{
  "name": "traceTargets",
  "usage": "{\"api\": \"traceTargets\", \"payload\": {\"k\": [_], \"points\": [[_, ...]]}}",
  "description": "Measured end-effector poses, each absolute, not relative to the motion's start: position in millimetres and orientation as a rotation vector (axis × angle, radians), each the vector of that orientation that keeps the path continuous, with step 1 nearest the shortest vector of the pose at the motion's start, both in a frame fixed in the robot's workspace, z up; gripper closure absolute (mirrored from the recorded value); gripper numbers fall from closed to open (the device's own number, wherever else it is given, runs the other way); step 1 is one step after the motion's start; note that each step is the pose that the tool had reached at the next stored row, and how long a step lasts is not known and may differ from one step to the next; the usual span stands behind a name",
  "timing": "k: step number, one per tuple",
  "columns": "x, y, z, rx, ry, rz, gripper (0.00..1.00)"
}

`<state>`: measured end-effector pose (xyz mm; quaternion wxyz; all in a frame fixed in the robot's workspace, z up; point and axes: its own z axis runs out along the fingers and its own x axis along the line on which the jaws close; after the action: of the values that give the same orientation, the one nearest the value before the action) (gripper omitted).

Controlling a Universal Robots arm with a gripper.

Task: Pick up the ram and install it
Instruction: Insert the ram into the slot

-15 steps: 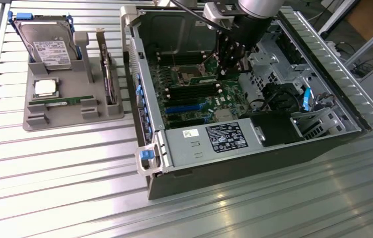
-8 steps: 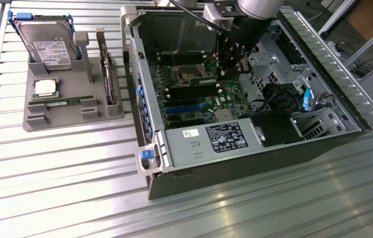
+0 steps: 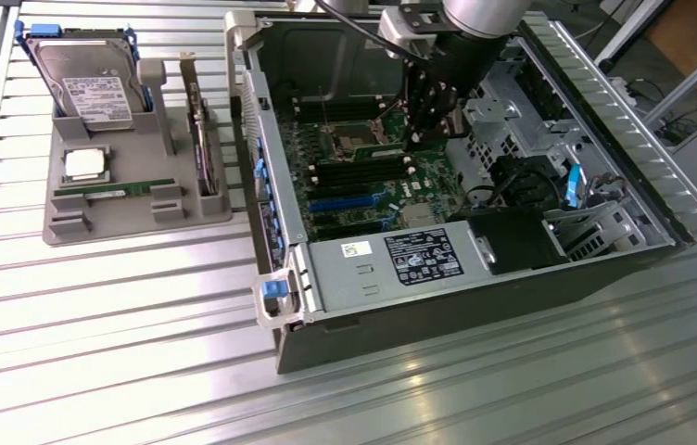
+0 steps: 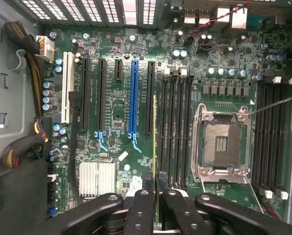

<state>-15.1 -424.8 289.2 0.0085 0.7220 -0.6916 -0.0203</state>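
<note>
Exterior view: the arm is deep in the open case [image 3: 277, 243], gripper [image 3: 429, 130] low over the board, so this looks like the install step, not the pick. Wrist view: the jaws are pinched narrow on the ram [image 4: 155, 142], seen edge-on as a thin greenish-yellow strip, hanging just beside the black slots [image 4: 173, 132]. Seating it calls for squaring that edge to one slot.

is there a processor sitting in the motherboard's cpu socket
No, the CPU socket on the motherboard is empty, bare contacts visible inside its metal frame.
</note>
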Motion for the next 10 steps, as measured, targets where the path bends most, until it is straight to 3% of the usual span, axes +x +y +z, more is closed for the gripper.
{"api": "traceTargets", "payload": {"k": [10], "points": [[-15.1,-424.9,287.0,2.256,-2.161,-0.063,0.87]]}}
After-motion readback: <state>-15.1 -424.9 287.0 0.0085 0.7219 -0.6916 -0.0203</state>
